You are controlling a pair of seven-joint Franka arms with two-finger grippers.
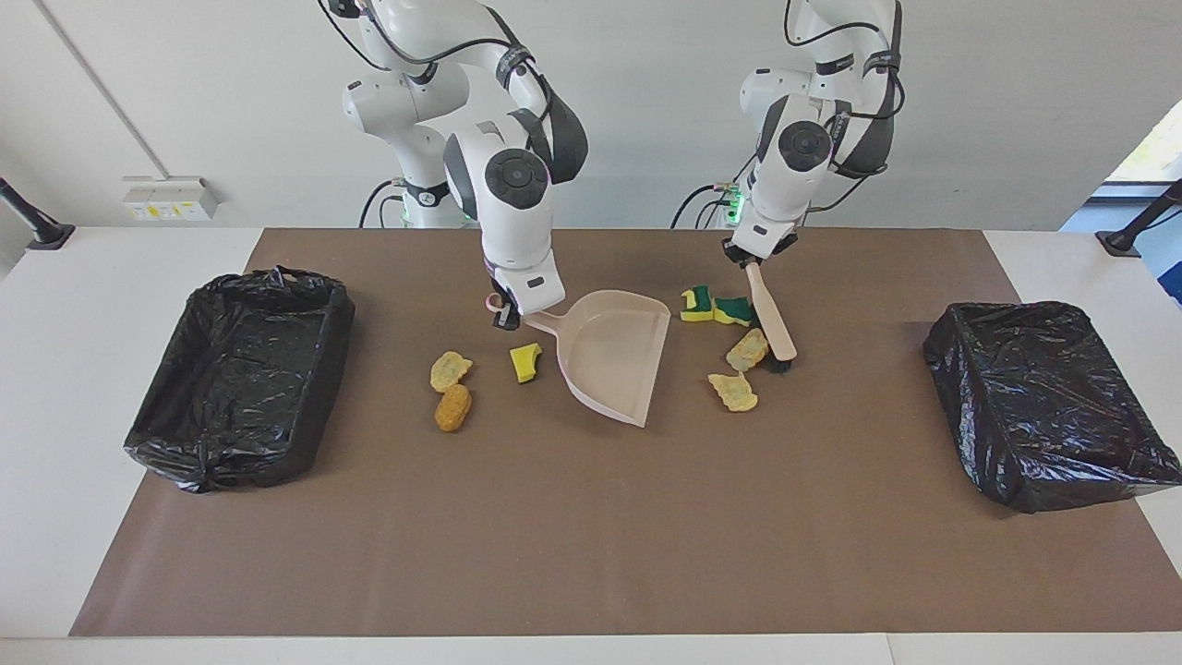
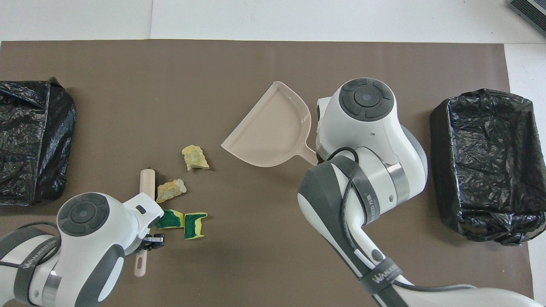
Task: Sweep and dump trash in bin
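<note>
Both grippers clamp tools: left gripper (image 1: 750,261) brush (image 1: 772,325), right gripper (image 1: 511,319) dustpan (image 1: 614,362).

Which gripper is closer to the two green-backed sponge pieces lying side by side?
The left. The left gripper holds the brush right beside the green-backed sponge pieces. The right gripper grips the dustpan handle, with the pan between it and them.
</note>
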